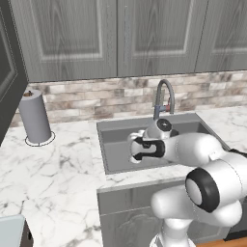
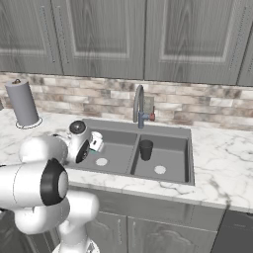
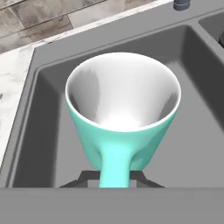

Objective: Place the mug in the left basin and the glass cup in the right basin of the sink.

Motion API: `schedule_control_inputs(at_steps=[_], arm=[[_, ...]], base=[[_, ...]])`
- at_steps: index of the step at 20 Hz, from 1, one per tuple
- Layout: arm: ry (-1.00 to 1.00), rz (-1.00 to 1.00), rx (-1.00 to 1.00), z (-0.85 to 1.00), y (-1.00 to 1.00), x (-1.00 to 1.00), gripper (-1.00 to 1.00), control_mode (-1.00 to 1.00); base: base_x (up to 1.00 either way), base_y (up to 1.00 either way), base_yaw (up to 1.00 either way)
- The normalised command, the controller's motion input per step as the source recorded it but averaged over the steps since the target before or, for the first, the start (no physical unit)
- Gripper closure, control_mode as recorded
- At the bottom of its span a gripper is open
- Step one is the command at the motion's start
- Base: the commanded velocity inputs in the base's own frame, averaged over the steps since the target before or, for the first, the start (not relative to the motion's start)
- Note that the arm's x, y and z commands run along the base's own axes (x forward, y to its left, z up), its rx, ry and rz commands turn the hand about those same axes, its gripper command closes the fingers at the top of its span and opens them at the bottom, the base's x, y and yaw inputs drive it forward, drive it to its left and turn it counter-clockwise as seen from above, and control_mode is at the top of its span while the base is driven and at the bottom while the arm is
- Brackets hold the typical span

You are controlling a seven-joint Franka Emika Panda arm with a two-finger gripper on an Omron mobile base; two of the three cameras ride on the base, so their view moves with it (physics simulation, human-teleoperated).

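The mug point(image 3: 122, 109), teal outside and white inside, is held over the left basin of the grey sink point(image 3: 35, 131), and the hand view looks down into its mouth. My gripper point(image 3: 114, 180) is shut on the mug's teal handle. From the right base, the mug point(image 2: 96, 142) hangs at my gripper point(image 2: 89, 147) above the left basin's pale drain point(image 2: 101, 161). The dark glass cup point(image 2: 146, 149) stands upright in the right basin of the sink point(image 2: 163, 129). In the left base view my gripper point(image 1: 136, 148) is down inside the sink point(image 1: 103, 126), hiding most of the mug.
A curved grey faucet point(image 2: 139, 106) point(image 1: 164, 96) rises behind the ridge between the basins. A grey paper towel roll point(image 1: 34, 117) point(image 2: 22, 103) stands on the marble counter to the left. Grey cabinets hang above the brick backsplash.
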Motion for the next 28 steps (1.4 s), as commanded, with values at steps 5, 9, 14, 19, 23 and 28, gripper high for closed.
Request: schedule_control_inputs(at_steps=[5, 9, 14, 19, 23, 28], arm=[[0.06, 0.0, 0.0, -0.15, 0.0, 0.2, 1.0, -1.0], [0.05, 0.0, 0.0, -0.18, 0.02, 0.13, 1.0, -1.0], [0.03, 0.0, 0.0, -0.19, 0.02, 0.04, 1.0, -1.0], [0.0, 0.0, -0.02, -0.26, 0.04, 0.0, 1.0, -1.0], [0.0, 0.0, -0.07, -0.31, 0.03, 0.0, 1.0, -1.0], [0.0, 0.0, -0.08, -0.24, 0.0, 0.02, 1.0, -1.0]], base=[[0.0, 0.0, 0.0], [0.0, 0.0, 0.0], [0.0, 0.0, 0.0], [0.0, 0.0, 0.0], [0.0, 0.0, 0.0], [0.0, 0.0, 0.0]])
